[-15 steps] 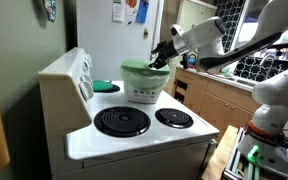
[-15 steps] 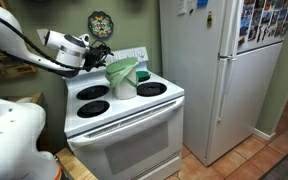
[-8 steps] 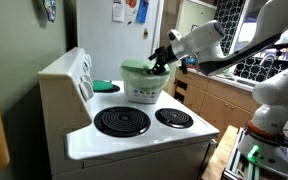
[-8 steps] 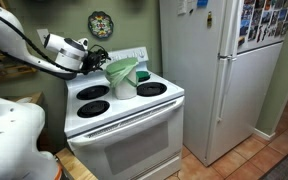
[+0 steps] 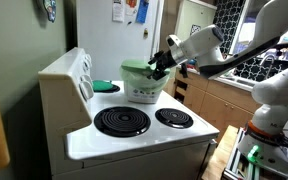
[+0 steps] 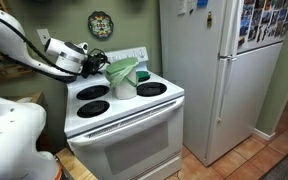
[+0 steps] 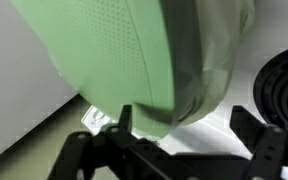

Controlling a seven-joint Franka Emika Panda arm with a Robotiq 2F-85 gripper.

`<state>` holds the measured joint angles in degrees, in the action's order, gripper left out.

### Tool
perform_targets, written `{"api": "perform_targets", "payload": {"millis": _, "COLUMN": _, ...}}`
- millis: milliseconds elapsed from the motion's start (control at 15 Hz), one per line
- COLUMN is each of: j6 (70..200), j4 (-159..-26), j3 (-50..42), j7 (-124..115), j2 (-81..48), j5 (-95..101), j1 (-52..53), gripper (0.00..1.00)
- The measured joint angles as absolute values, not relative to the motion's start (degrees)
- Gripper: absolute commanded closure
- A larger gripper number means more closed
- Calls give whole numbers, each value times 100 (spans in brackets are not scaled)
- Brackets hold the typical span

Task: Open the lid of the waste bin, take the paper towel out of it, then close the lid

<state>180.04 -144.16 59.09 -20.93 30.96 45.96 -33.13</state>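
The pale mint waste bin (image 5: 142, 91) stands between the burners of the white stove, and shows in both exterior views (image 6: 125, 87). Its green lid (image 5: 136, 69) rests on the rim and looks tilted in an exterior view (image 6: 121, 68). My gripper (image 5: 160, 64) is open at the lid's edge, and it also shows in an exterior view (image 6: 100, 62). In the wrist view the lid (image 7: 94, 50) and the bin wall (image 7: 222, 60) fill the picture. The gripper (image 7: 187, 125) straddles the lid's rim without closing on it. The paper towel is hidden.
A flat bright green item (image 5: 105, 87) lies on a back burner. Two front burners (image 5: 121, 121) (image 5: 174, 117) are bare. The stove's back panel (image 5: 82, 75) rises behind the bin. A white fridge (image 6: 224, 70) stands beside the stove. Wooden cabinets (image 5: 212, 100) are nearby.
My gripper has moved down and in toward the lid's edge and now stands around its rim. The bin and lid have not moved.
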Motion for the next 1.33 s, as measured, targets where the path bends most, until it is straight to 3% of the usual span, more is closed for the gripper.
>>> {"api": "perform_targets", "payload": {"millis": 1333, "j6": 18351, "j4": -14331, "j3": 6499, "j7": -2242, "j2": 3776, "j5": 4562, "j1": -4295, "gripper": 0}}
